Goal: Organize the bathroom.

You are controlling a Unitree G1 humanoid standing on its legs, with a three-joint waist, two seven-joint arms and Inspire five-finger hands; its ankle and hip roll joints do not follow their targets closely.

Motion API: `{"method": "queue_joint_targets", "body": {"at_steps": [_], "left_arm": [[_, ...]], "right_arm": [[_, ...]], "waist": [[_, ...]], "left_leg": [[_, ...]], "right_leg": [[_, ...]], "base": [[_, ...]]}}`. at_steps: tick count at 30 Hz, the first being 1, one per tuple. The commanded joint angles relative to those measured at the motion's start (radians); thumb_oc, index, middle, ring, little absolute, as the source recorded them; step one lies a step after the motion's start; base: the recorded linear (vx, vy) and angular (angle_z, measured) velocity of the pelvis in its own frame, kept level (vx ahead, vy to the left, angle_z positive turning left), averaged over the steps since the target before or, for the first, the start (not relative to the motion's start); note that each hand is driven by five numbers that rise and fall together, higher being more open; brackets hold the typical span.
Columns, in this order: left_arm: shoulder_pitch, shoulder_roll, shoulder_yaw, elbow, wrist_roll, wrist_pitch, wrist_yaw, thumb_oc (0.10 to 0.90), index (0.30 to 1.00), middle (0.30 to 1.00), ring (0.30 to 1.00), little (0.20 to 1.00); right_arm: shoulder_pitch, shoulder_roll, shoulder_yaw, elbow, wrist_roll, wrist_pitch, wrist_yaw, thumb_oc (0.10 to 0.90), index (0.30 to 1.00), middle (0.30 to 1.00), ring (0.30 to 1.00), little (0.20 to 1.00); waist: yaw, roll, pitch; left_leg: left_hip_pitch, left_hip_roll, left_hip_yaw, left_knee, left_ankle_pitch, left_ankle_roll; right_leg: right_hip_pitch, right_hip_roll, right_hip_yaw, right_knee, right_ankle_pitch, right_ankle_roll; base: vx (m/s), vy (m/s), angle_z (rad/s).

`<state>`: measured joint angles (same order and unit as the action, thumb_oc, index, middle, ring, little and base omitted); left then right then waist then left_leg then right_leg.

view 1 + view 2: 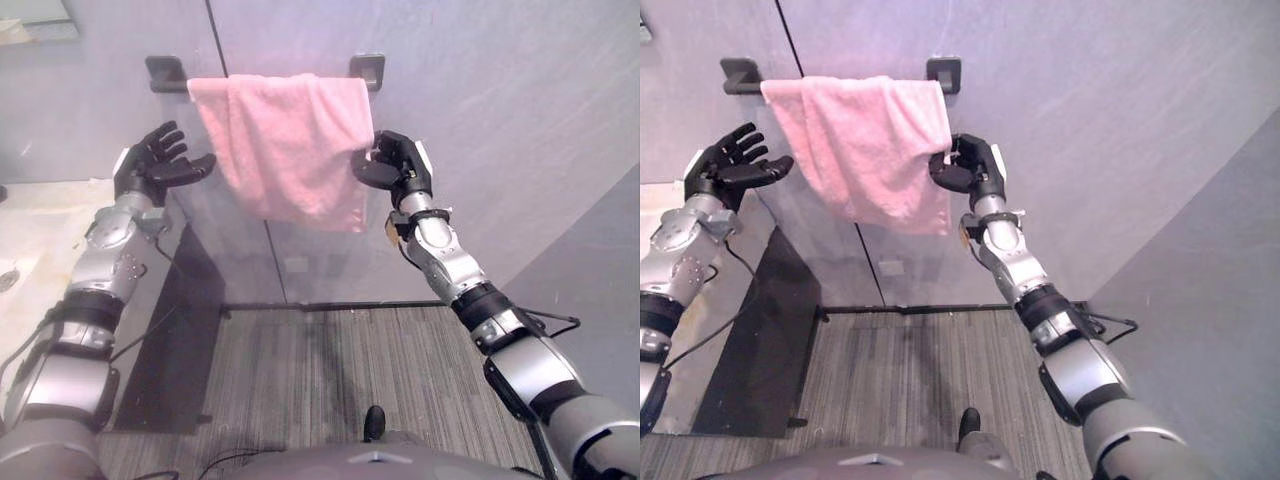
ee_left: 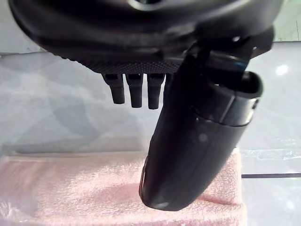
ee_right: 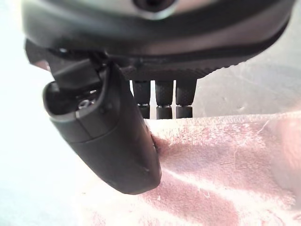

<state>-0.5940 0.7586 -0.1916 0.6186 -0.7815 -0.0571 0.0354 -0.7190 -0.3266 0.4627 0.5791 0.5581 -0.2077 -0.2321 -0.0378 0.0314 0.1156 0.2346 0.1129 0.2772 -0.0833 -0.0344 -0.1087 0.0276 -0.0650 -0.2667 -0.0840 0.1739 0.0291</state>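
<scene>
A pink terry towel [image 1: 290, 140], soft and nubbly, hangs folded over a dark towel bar [image 1: 200, 80] whose two square black brackets are fixed to a smooth grey wall [image 1: 500, 120]. The towel drapes unevenly, its lower hem slanting down toward the side away from the left hand. The right hand [image 1: 392, 165] is raised at the towel's edge on that side, thumb and curled fingers pinching the cloth just below the bar; the right wrist view shows the thumb pressed into the looped pile. The left hand [image 1: 155, 165] is held up on the towel's other side, fingers spread and relaxed, palm turned toward the towel, thumb tip close to its edge but holding nothing. Below the towel the wall runs bare down to a striped grey floor [image 1: 320, 380], with open wall beyond each bracket
</scene>
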Motion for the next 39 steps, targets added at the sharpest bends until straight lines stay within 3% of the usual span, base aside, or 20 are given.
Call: {"method": "queue_joint_targets", "body": {"at_steps": [1,15,16,17,19,20,29,39], "left_arm": [[-0.187,0.085,-0.039,-0.026,0.013,-0.083,0.000,0.800,0.900,0.900,0.900,0.900],[-0.232,0.071,-0.076,0.047,0.009,-0.060,-0.039,0.800,0.900,0.900,0.900,0.900],[-0.242,0.072,-0.084,0.055,0.013,-0.059,-0.042,0.742,0.813,0.813,0.813,0.813],[-0.242,0.072,-0.084,0.055,0.013,-0.059,-0.042,0.742,0.813,0.813,0.813,0.813],[-0.257,0.076,-0.095,0.065,0.011,-0.052,-0.043,0.555,0.533,0.533,0.533,0.533],[-0.262,0.078,-0.101,0.071,0.029,-0.054,-0.041,0.400,0.300,0.300,0.300,0.300],[-0.285,0.094,-0.118,0.102,0.029,-0.068,-0.013,0.400,0.300,0.300,0.300,0.300],[-0.214,0.101,-0.046,0.066,0.011,-0.133,0.027,0.400,0.300,0.300,0.300,0.300]], "right_arm": [[-0.038,-0.002,0.052,-0.004,-0.049,-0.073,0.023,0.400,0.300,0.300,0.300,0.300],[-0.035,0.011,0.077,-0.037,-0.058,-0.060,0.047,0.400,0.300,0.300,0.300,0.300],[-0.036,0.012,0.080,-0.041,-0.060,-0.056,0.045,0.400,0.300,0.300,0.300,0.300],[-0.036,0.012,0.080,-0.041,-0.060,-0.056,0.045,0.400,0.300,0.300,0.300,0.300],[-0.035,0.012,0.082,-0.046,-0.061,-0.055,0.046,0.400,0.300,0.300,0.300,0.300],[-0.034,0.013,0.084,-0.046,-0.062,-0.055,0.047,0.400,0.300,0.300,0.300,0.300],[-0.038,0.010,0.090,-0.030,-0.057,-0.061,0.052,0.400,0.300,0.300,0.300,0.300],[-0.002,0.005,0.074,-0.039,-0.057,-0.058,0.036,0.400,0.300,0.300,0.300,0.300]], "waist": [[-0.020,0.029,-0.059],[-0.038,0.034,-0.061],[-0.041,0.035,-0.061],[-0.041,0.035,-0.061],[-0.044,0.036,-0.061],[-0.046,0.037,-0.061],[-0.047,0.038,-0.062],[-0.035,0.034,-0.058]], "left_leg": [[-0.100,-0.080,-0.008,0.054,0.005,0.048],[-0.099,-0.078,0.001,0.046,0.011,0.048],[-0.100,-0.078,0.002,0.046,0.012,0.048],[-0.100,-0.078,0.002,0.046,0.012,0.048],[-0.100,-0.077,0.005,0.047,0.011,0.048],[-0.100,-0.077,0.007,0.047,0.012,0.048],[-0.101,-0.079,0.009,0.050,0.010,0.049],[-0.100,-0.079,0.003,0.049,0.010,0.050]], "right_leg": [[0.077,-0.002,0.022,0.053,-0.227,0.109],[0.074,0.001,0.035,0.039,-0.216,0.112],[0.073,0.001,0.037,0.039,-0.215,0.112],[0.073,0.001,0.037,0.039,-0.215,0.112],[0.072,0.001,0.039,0.040,-0.215,0.113],[0.071,0.001,0.041,0.041,-0.215,0.114],[0.071,0.001,0.044,0.040,-0.215,0.115],[0.074,-0.001,0.036,0.042,-0.218,0.111]], "base": [[0.00,0.000,0.00],[0.00,0.000,0.00],[0.00,0.000,0.00],[0.00,0.000,0.00],[0.00,0.002,-0.04],[0.00,0.004,-0.09],[0.00,0.002,-0.04],[0.00,0.001,0.01]]}}
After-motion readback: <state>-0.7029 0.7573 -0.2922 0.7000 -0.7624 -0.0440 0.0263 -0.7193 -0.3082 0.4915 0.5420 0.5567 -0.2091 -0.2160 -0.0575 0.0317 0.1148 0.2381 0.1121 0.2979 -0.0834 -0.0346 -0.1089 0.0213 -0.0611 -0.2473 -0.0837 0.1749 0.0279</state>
